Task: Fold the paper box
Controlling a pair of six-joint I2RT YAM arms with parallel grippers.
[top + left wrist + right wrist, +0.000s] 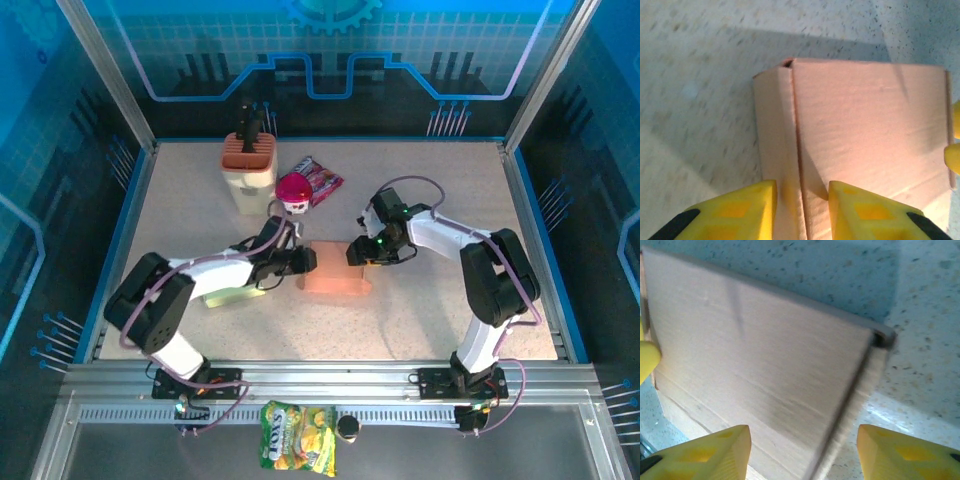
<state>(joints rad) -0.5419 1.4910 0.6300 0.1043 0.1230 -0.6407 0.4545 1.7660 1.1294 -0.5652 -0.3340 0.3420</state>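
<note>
Middle of the table: the paper box (335, 272) lies flat and pale pink on the speckled table (430, 315), between the two grippers.
Box, left wrist view: the box (870, 125) shows a broad top panel and a narrow side strip, with a crease running down between them.
Box, right wrist view: the box (755, 355) is a wide slanting panel, and its folded edge ends at a small open corner on the upper right.
Left gripper: the left gripper (308, 260) is at the box's left end. In its own view (802, 187) the yellow fingers stand close together on either side of the crease.
Left grip: I cannot tell whether the fingers pinch the cardboard or only straddle it, though the tips show near the bottom of the view.
Right gripper: the right gripper (358, 252) is at the box's far right corner. In its own view (802, 435) the fingers are spread wide, with the box's edge between them and daylight on both sides, so it grasps nothing.
Behind the box: a tan tub (249, 170) with an orange top, a small pink-capped toy (294, 190) and a snack wrapper (322, 180).
Under the left arm: a flat pale green sheet (230, 293).
Near rail: a yellow-green chip bag (298, 450).
</note>
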